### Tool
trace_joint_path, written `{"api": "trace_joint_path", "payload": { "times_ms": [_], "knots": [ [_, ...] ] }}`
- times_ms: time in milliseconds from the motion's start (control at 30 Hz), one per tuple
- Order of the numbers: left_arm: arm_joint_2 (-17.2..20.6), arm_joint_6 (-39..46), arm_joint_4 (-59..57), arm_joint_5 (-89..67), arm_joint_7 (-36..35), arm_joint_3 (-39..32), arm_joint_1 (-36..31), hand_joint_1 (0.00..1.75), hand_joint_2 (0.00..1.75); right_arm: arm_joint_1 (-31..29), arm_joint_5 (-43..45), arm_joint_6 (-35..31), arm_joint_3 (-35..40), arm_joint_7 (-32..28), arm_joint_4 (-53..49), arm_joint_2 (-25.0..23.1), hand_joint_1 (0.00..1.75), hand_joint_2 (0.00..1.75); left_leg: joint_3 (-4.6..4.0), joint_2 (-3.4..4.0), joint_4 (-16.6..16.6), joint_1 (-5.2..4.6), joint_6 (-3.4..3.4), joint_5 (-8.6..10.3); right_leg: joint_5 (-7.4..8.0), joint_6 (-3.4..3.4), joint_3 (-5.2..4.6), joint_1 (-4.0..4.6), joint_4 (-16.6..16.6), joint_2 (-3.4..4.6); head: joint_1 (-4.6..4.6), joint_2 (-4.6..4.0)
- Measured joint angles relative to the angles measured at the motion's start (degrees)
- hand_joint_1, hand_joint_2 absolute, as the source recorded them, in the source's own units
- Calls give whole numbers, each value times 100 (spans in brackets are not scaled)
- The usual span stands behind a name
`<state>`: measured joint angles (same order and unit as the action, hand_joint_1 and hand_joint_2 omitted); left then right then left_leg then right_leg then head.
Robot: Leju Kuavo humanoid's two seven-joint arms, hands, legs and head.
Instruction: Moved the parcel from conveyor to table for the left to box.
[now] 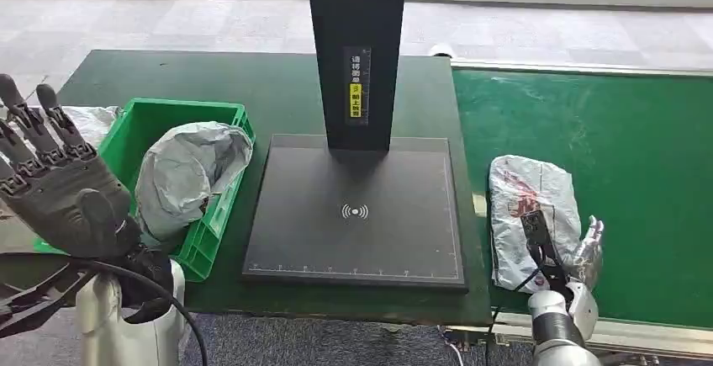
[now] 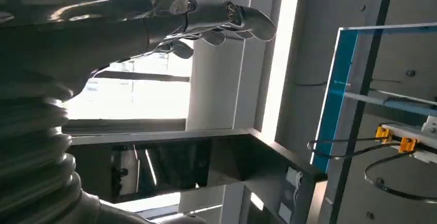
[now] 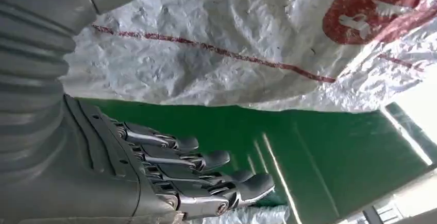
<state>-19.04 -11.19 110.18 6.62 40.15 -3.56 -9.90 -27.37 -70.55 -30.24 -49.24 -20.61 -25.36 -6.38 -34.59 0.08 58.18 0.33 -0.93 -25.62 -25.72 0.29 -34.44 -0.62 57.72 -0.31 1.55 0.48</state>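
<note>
Green felt-like cloth covers the table (image 1: pixel 277 88), and beside it on the robot's right runs the brighter green conveyor (image 1: pixel 605 130), its smooth belt edged by a pale metal rail. Nearest the camera on the left, the left hand (image 1: pixel 59 183) is raised above the table's near corner, its dark jointed fingers (image 1: pixel 50 122) spread apart and pointing upward, holding nothing; the left wrist view shows those fingers (image 2: pixel 227 20) as glossy grey segments against bright windows. On the right, the right hand (image 1: pixel 580 252) lies low at the near end of the parcel (image 1: pixel 531 214), a flat crinkled silver-white plastic bag with red printing that rests on the conveyor just beside the table edge. The right wrist view shows its dark metallic fingers (image 3: pixel 201 175) extended side by side over the belt under the rumpled parcel (image 3: pixel 216 54), with green showing between them and the bag, so I cannot tell whether they grip it. Farther in, a matte black square plate (image 1: pixel 357 210) with a small white wireless mark lies flat on the table, and a tall black rectangular column (image 1: pixel 357 46) with a yellow label rises from its back edge. Left of the plate sits a green plastic crate (image 1: pixel 220 206), holding a bulging, wrinkled grey bag (image 1: pixel 189 172) that leans over its rim.
</note>
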Motion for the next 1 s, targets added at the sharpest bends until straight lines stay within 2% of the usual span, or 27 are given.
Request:
{"api": "trace_joint_path", "payload": {
  "times_ms": [167,367,400,567,600,1000],
  "knots": [
    [0,-66,0,-7,0,0,-1,0,175,-10,28,292,0,57,204,66,0,175,0,0,0,-1,1,0,0,0,0,-1,0,0,0,0],
    [0,-85,0,-61,0,2,-2,0,175,-17,-70,640,2,430,357,125,0,175,1,0,0,-1,1,0,0,0,0,-1,0,0,0,0],
    [0,-88,0,-70,0,2,-2,0,175,-17,-87,728,2,511,379,131,45,175,1,0,0,-1,0,0,0,0,0,0,0,0,0,0],
    [0,-94,0,-92,0,18,-4,0,175,-18,-181,1155,74,787,449,153,45,175,3,1,0,1,0,0,0,0,1,1,0,2,0,0],
    [0,-94,0,-92,0,24,-5,0,175,-18,-183,1172,85,813,449,153,175,175,3,1,0,1,0,0,0,0,2,1,0,1,0,0],
    [0,-94,0,-92,0,76,-8,0,175,-93,-164,1234,98,809,451,225,175,175,19,4,6,0,4,-2,8,8,17,0,-2,12,0,0]
  ]
}}
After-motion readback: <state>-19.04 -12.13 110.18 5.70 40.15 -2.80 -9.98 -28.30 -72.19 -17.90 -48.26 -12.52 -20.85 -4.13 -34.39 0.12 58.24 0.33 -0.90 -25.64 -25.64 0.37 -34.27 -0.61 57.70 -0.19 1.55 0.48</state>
